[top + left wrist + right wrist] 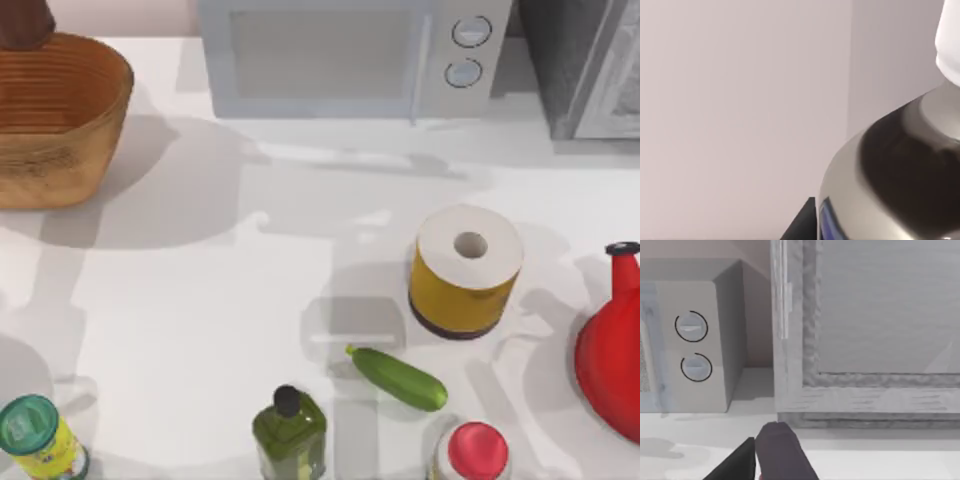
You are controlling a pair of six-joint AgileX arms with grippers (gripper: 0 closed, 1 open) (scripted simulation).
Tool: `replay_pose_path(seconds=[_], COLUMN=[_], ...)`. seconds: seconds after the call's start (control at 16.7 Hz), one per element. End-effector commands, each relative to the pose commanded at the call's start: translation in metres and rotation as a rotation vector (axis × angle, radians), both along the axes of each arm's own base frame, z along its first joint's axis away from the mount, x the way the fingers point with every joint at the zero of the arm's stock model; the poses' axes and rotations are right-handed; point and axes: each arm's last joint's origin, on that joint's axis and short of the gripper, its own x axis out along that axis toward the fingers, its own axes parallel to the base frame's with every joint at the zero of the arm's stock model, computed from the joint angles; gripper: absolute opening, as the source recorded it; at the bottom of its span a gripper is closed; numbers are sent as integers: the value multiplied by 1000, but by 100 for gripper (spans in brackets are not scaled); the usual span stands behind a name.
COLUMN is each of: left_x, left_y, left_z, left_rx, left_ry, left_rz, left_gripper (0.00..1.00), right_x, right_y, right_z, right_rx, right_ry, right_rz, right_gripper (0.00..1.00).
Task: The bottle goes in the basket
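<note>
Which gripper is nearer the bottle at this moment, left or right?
Left. The left wrist view has the bottle close up, and it sits above the basket at the table's far left. The right gripper faces the microwave, far right.

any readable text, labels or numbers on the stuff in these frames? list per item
None can be read.
Green-lidded can: yellow label with print, too blurred to read.
Bottle: a patch of blue on its label, no letters legible.
Microwave: two round dials, no visible numbers.
Olive-green bottle, red-lidded jar, paper roll, red jug, basket: no markings visible.
</note>
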Motion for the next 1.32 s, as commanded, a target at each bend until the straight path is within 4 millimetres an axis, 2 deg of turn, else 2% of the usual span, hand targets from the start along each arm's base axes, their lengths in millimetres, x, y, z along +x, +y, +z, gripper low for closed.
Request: replay_pose_path(seconds=[0.12, 0.24, 0.48, 0.66, 1.14, 1.32], left_x=[-14, -24, -26, -21, 14, 20], left_y=[25, 38, 40, 39, 41, 41], left_z=[19, 29, 30, 26, -9, -16], left_rx=[-11, -19, -21, -18, -20, -21], left_ry=[9, 12, 13, 15, 16, 13], left_rz=[94, 146, 154, 150, 154, 154], left_gripper=[0, 0, 0, 0, 0, 0], right_x=[0, 0, 0, 0, 0, 0], right_y=[0, 0, 0, 0, 0, 0], right_z=[0, 0, 0, 0, 0, 0], right_rx=[0, 0, 0, 0, 0, 0], right_ry=[0, 0, 0, 0, 0, 0], right_rz=[0, 0, 0, 0, 0, 0], right_gripper=[100, 100, 100, 100, 100, 100])
